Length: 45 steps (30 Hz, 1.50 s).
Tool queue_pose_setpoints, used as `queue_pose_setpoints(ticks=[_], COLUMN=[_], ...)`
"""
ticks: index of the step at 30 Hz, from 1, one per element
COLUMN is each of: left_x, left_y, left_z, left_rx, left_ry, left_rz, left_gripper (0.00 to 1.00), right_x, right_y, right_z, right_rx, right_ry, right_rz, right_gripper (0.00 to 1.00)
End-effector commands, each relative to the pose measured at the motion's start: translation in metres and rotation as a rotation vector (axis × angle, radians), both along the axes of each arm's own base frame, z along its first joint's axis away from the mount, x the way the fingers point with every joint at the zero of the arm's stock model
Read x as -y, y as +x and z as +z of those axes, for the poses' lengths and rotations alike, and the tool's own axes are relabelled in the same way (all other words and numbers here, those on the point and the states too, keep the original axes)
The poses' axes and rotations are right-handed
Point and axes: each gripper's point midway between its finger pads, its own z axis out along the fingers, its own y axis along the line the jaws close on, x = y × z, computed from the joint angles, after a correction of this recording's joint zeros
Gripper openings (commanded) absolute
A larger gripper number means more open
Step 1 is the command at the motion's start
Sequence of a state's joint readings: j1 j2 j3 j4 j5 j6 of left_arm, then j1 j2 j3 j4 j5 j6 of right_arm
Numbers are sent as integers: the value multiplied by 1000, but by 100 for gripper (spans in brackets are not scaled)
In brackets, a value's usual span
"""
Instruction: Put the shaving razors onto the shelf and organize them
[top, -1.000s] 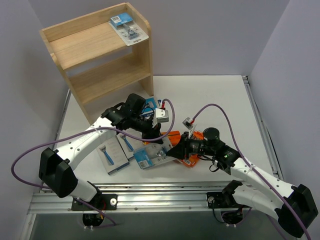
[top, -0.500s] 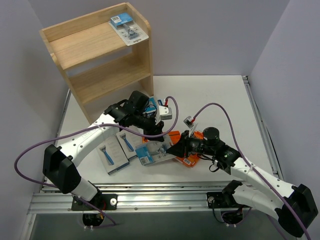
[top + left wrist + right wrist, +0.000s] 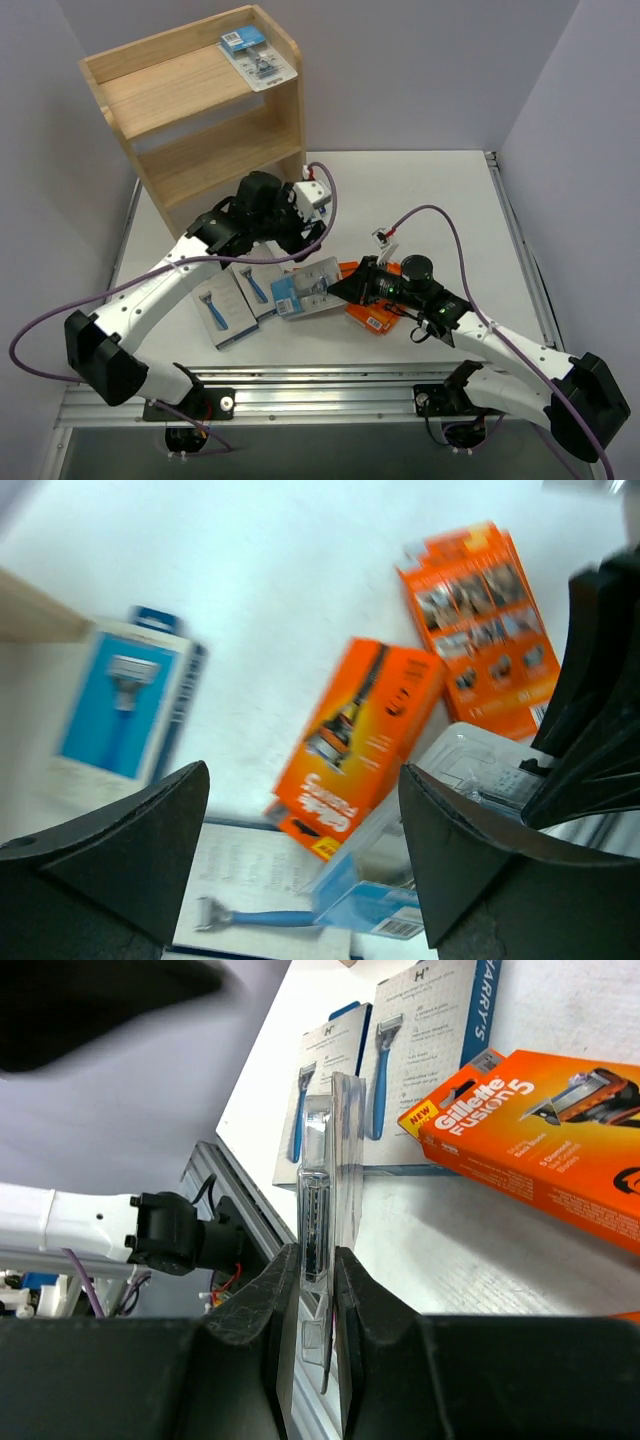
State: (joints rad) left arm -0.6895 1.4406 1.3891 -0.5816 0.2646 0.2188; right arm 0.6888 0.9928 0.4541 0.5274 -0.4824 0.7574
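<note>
My right gripper [image 3: 315,1260] is shut on the edge of a clear blister razor pack [image 3: 322,1150] with a blue header, holding it on edge well above the table [image 3: 310,290]. My left gripper [image 3: 300,865] hangs open and empty above the pile, its fingers apart from the pack [image 3: 400,880]. Two orange razor boxes [image 3: 365,730] [image 3: 480,620] lie beside my right gripper [image 3: 345,290]. Two grey-and-blue boxes [image 3: 222,310] [image 3: 255,285] lie flat at the front left, a third [image 3: 125,705] by the shelf foot. The wooden shelf [image 3: 170,45] stands at the back left with one blister pack [image 3: 258,55] on top.
The shelf's lower tier [image 3: 215,150] holds nothing. Purple cables [image 3: 440,215] loop over both arms. Grey walls close in at the back and sides, and a metal rail [image 3: 300,395] runs along the near table edge.
My left gripper has opened, let go of the clear blister pack and pulled back toward the shelf. My right gripper keeps the pack and has shifted slightly toward the back.
</note>
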Motion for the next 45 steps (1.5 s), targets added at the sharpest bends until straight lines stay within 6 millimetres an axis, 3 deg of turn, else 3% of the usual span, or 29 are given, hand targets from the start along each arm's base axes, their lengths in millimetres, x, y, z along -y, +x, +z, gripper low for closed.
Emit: queue_pose_setpoints(ticks=[1, 2, 5, 11, 12, 13, 15, 16, 18, 19, 20, 22, 23, 24, 29, 31, 32, 33, 34, 35, 36, 37, 38, 39, 40, 41, 45], left_x=[-28, -42, -71, -137, -152, -164, -190, -199, -219, -223, -226, -229, -227, -228, -236, -238, -237, -235, -241, -240, -240, -242, -241, -234, -230, -226, -235], left_y=[15, 4, -23, -56, -54, -59, -56, -55, -52, -53, -53, -58, -55, -56, -62, -69, -72, -71, -79, -82, -83, -88, -89, -91, -93, -94, -98], left_z=[126, 154, 196, 242, 240, 243, 237, 224, 212, 197, 190, 178, 160, 154, 114, 111, 108, 92, 100, 97, 92, 96, 95, 93, 94, 93, 92], left_rx=[315, 386, 483, 626, 644, 670, 702, 706, 721, 710, 705, 696, 672, 664, 631, 644, 649, 644, 675, 682, 686, 698, 690, 687, 692, 699, 727], left_ry=[-244, -307, -402, -462, -447, -447, -416, -388, -361, -345, -344, -360, -337, -331, -317, -365, -379, -367, -430, -442, -448, -472, -490, -501, -516, -518, -542], left_rz=[196, 215, 248, 407, 482, 516, 641, 685, 795, 815, 833, 839, 836, 839, 872, 860, 851, 846, 852, 840, 832, 829, 823, 781, 752, 729, 760], left_gripper=[85, 88, 92, 93, 93, 93, 93, 93, 93, 93, 93, 93, 93, 93, 93, 93, 93, 93, 93, 93, 93, 93, 93, 93, 93, 93, 92], right_x=[-8, -7, -5, -5, -8, -8, -10, -9, -10, -12, -10, -20, -19, -29, -49, -56, -58, -68, -64, -65, -74, -72, -78, -80, -75, -81, -78], right_y=[10, 13, 25, 54, 61, 64, 79, 82, 100, 104, 107, 127, 130, 145, 181, 196, 202, 216, 214, 218, 231, 228, 243, 248, 249, 260, 274], right_z=[43, 51, 85, 171, 177, 209, 226, 258, 273, 283, 310, 317, 343, 337, 375, 395, 399, 389, 410, 415, 404, 420, 407, 404, 414, 401, 390], right_rx=[49, 55, 84, 176, 183, 230, 244, 291, 306, 317, 347, 352, 379, 365, 395, 413, 415, 398, 420, 426, 412, 429, 413, 403, 413, 401, 376], right_ry=[95, 101, 125, 189, 186, 224, 230, 272, 288, 306, 350, 365, 418, 414, 529, 591, 605, 598, 650, 668, 657, 700, 690, 699, 743, 733, 772], right_rz=[-29, -43, -104, -216, -228, -236, -283, -298, -357, -369, -386, -418, -433, -450, -506, -544, -562, -586, -612, -631, -659, -673, -721, -743, -764, -805, -932], right_gripper=[0, 0, 0, 0, 0, 0, 0, 0, 0, 0, 0, 0, 0, 0, 0, 0, 0, 0, 0, 0, 0, 0, 0, 0, 0, 0, 0])
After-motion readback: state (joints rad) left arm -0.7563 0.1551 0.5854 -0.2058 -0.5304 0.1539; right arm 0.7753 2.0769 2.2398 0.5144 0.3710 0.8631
